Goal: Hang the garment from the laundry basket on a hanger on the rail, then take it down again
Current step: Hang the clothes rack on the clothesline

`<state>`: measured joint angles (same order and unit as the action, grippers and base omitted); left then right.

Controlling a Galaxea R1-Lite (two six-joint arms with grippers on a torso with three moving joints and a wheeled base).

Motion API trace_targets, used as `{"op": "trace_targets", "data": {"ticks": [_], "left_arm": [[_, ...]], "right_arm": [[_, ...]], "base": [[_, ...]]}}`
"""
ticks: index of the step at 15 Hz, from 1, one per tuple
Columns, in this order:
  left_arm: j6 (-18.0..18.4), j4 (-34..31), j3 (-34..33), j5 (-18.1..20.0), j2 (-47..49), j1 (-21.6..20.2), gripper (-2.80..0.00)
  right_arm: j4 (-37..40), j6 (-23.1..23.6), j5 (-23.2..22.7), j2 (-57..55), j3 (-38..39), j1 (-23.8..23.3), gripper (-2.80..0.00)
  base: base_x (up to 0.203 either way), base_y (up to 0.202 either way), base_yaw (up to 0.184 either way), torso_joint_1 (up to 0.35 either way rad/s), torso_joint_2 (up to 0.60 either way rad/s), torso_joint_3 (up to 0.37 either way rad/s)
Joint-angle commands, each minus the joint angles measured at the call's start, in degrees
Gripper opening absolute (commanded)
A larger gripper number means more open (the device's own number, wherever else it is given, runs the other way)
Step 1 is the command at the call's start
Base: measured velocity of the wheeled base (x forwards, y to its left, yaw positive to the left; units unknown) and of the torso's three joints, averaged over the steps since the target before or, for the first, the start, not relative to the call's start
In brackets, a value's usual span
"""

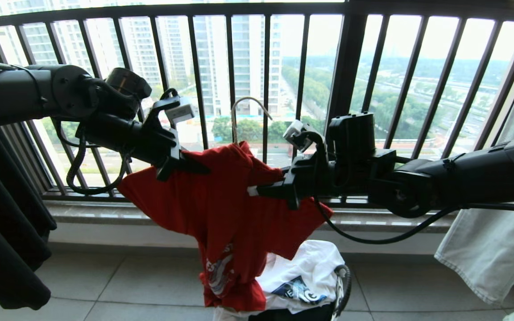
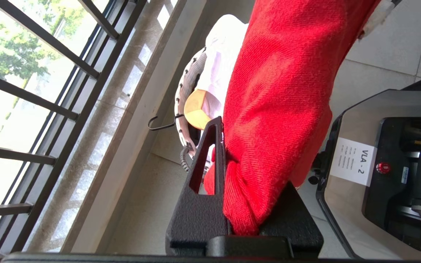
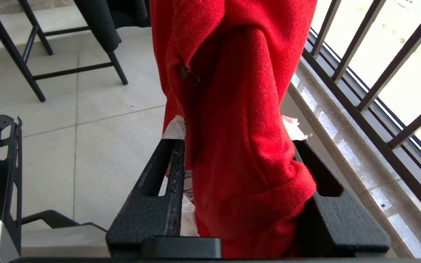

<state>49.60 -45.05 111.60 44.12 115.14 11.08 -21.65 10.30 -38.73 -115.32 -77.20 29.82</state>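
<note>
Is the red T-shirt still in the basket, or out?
Mostly out: the red T-shirt hangs between both grippers, its lower end reaching the laundry basket.

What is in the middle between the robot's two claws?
In the head view, the red T-shirt stretches between the left gripper and the right gripper, with the hanger hook poking up.

A white label [image 2: 353, 161] on the robot's base reads "VLA - 2".

The garment [image 1: 221, 200] hides the hanger [image 1: 248, 111] below its hook and part of the laundry basket [image 1: 344, 285].
</note>
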Motion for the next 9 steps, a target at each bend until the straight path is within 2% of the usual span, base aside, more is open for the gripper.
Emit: {"op": "trace_targets", "data": {"ticks": [1,4,8,9], "left_arm": [[0.03,-0.22,-0.42,0.39,-0.79,-0.01,-2.80],[0.12,-0.13,-0.76,1.02,-0.79,-0.27,-2.80],[-0.11,0.22,-2.56,8.23,0.39,-1.31,-2.80],[-0.11,0.27,-2.95,8.68,0.68,-1.38,-2.80]], "right_arm": [[-0.06,0.07,-0.19,-0.39,-0.16,-0.37,0.00],[-0.06,-0.02,0.04,-0.34,-1.15,-1.30,0.00],[-0.06,-0.28,1.90,-0.43,-2.68,-2.92,0.00],[-0.06,-0.28,1.98,-0.43,-2.94,-3.43,0.00]], "base": [[0.000,0.000,0.000,0.000,0.00,0.000],[0.000,0.000,0.000,0.000,0.00,0.000],[0.000,0.000,0.000,0.000,0.00,0.000],[0.000,0.000,0.000,0.000,0.00,0.000]]}}
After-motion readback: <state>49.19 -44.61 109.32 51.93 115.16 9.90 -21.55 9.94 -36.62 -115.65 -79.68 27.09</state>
